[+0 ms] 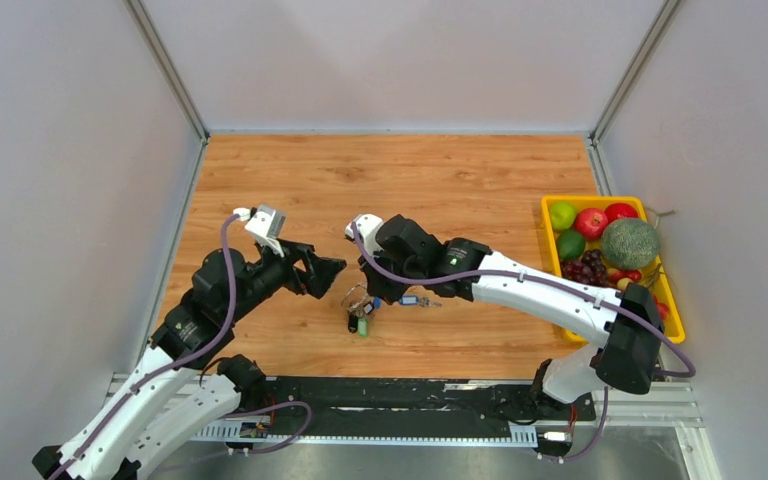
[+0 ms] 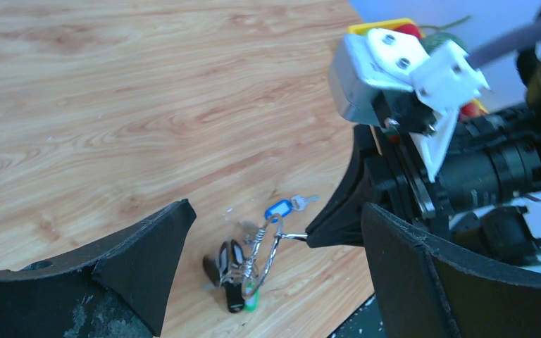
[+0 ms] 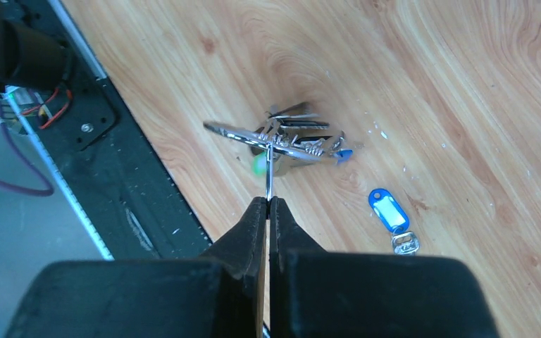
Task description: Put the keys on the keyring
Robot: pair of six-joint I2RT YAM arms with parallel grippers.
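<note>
Between the closed tips of the right gripper (image 3: 268, 205), the keyring (image 3: 269, 176) is held by a thin metal piece attached to it: likely light, stiff, slippery wire. The left gripper (image 1: 326, 274) stands open, empty.

A light wood-grain surface (image 1: 410, 180) is enclosed on three sides by plain pale grey walls (image 1: 60, 150). Metal corner posts (image 1: 165, 65) join the panels. A black rail (image 1: 410, 392) runs along the near edge. Lighting is even.

Fruit fills a yellow tray (image 1: 590, 200) at three o'clock on the wooden tabletop (image 1: 410, 180): a netted melon (image 1: 630, 242), red apples (image 1: 591, 222), round green fruit (image 1: 562, 214) and dark grapes (image 1: 588, 267). A black rail (image 1: 410, 395) lines the six o'clock edge.
</note>
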